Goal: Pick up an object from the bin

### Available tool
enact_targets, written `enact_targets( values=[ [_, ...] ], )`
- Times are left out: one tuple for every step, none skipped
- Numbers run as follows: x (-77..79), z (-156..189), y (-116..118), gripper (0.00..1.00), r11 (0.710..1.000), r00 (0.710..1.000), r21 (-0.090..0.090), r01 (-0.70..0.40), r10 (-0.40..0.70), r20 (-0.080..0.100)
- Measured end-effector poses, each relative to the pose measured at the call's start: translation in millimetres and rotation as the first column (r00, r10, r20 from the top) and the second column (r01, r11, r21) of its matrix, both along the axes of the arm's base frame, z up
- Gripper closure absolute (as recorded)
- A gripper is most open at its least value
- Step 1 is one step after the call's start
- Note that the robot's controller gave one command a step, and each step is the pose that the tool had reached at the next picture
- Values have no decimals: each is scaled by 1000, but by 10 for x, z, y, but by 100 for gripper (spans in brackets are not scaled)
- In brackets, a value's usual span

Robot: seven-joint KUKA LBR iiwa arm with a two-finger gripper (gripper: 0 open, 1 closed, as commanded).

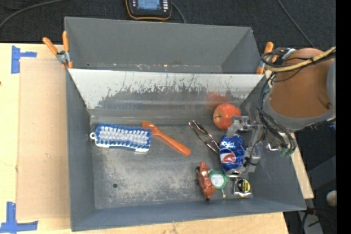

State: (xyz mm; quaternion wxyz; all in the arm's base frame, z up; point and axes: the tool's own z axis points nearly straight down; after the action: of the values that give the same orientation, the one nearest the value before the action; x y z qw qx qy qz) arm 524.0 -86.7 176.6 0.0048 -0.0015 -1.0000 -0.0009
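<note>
Nearest, by the front wall: red toy [205,182] and a small black-and-yellow piece [243,187]. Just behind, blue soda can [231,152], sitting immediately left of the end effector [250,144]; open or closed, cannot tell. Farther back, orange-red ball [226,115].

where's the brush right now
In the camera view the brush lies on the left of the bin floor, just left of the orange spoon, well left of the blue can.
</note>
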Motion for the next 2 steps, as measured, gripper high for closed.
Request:
enact_targets(
  values=[
    [18, 44, 4, 0, 1000, 1000, -1, -5, 5, 8],
    [570, -442, -496, 0, 970, 970, 0, -243, 243, 6]
  ],
)
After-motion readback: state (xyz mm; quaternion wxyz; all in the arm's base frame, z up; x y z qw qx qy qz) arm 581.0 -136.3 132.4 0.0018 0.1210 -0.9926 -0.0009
